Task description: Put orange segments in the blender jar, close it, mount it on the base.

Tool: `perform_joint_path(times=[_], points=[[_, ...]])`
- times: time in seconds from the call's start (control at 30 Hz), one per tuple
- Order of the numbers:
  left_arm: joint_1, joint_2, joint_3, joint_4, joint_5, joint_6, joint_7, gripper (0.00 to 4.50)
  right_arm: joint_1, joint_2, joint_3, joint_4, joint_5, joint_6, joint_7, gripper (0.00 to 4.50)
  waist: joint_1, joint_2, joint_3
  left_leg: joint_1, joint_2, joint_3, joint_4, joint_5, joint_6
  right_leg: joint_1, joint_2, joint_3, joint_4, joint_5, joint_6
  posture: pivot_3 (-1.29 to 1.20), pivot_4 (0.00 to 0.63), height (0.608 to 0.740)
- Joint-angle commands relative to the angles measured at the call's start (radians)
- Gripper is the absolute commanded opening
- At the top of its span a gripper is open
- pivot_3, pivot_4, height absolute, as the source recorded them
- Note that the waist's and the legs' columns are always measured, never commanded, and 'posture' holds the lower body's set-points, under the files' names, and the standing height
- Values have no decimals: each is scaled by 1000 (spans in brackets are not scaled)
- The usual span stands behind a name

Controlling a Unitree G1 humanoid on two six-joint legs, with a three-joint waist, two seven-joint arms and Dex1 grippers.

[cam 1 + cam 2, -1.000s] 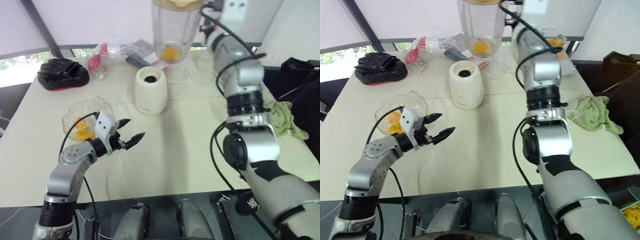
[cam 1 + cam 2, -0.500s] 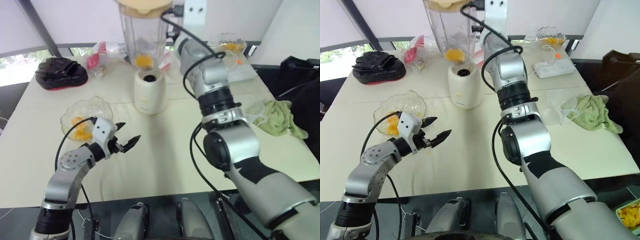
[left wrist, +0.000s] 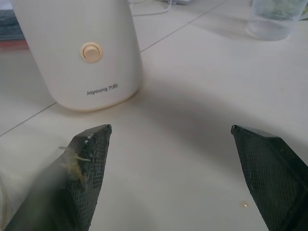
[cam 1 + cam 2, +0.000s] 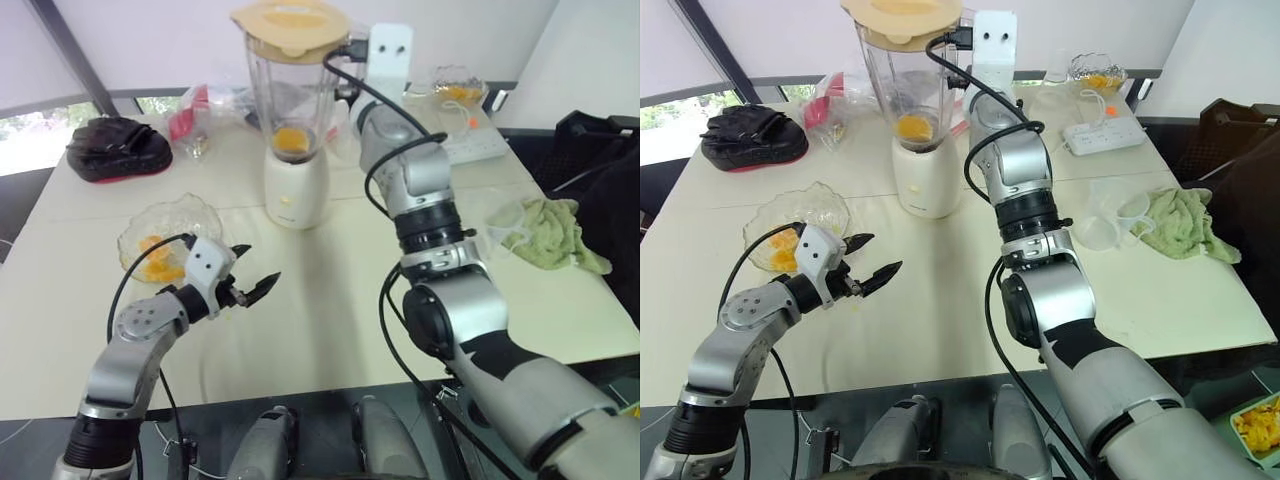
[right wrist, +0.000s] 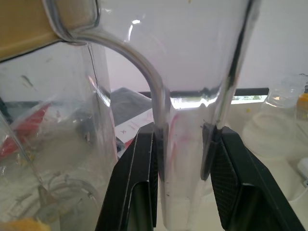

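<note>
Gripping jaws, right: the right gripper (image 5: 183, 159) stood closed on the handle (image 5: 185, 144) of the blender jar (image 4: 290, 100), one black finger (image 5: 137, 187) pressed to each side of the clear loop.
Left jaws: the left gripper (image 4: 252, 272), lower left of the head view, stood wide apart above the table (image 4: 330, 300), holding nothing; a pale scrap of pulp clung to one fingertip (image 3: 84, 159).
Jar position: upper centre of the frame, upright on the base (image 4: 295, 190); whether it was fully seated could not be told.
Jar contents: orange segments (image 4: 291, 139) lay at the bottom of the jar.
Jar closure: a cream-yellow lid (image 4: 290, 22) covered the rim.
Glass bowl: a shallow scalloped bowl (image 4: 190, 212), left of centre, held more orange pieces (image 4: 155, 255) and lay just beyond the left gripper.
Far bowl: a second glass bowl (image 4: 455, 85), upper right, also held orange fruit.
Right side: a clear measuring cup (image 4: 1110, 215) stood beside a green cloth (image 4: 550, 235).
</note>
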Motion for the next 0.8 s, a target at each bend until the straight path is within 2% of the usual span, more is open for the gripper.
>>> perform_joint_path(times=[0.03, 0.37, 0.53, 0.8], points=[[-6, 15, -8, -26, 7, -29, -9, 4143, 3, -7, 13, -84, -12, 30, 8, 937, 1, 0, 0, 0, 0, 0, 0, 0, 0, 0, 0, 0, 0, 0, 0, 0, 150, 740], [-32, 19, -21, 11, 16, -46, -23, 4143, 66, -10, 40, -119, -26, 64, 46, 937, 1, 0, 0, 0, 0, 0, 0, 0, 0, 0, 0, 0, 0, 0, 0, 0, 150, 740], [-43, 17, -28, 20, 22, -49, -25, 4143, 89, -23, 72, -105, -31, 37, 127, 937, -1, 1, -1, 0, 0, 0, 0, 0, 0, 0, 0, 0, 0, 0, 0, 0, 150, 740], [-49, 5, -37, 22, 29, -56, -17, 4143, 27, -71, 98, 47, -34, -19, 276, 937, -1, 0, -1, 1, 0, 0, 0, 0, 0, 1, 0, 0, 0, 0, 0, 0, 150, 740]])
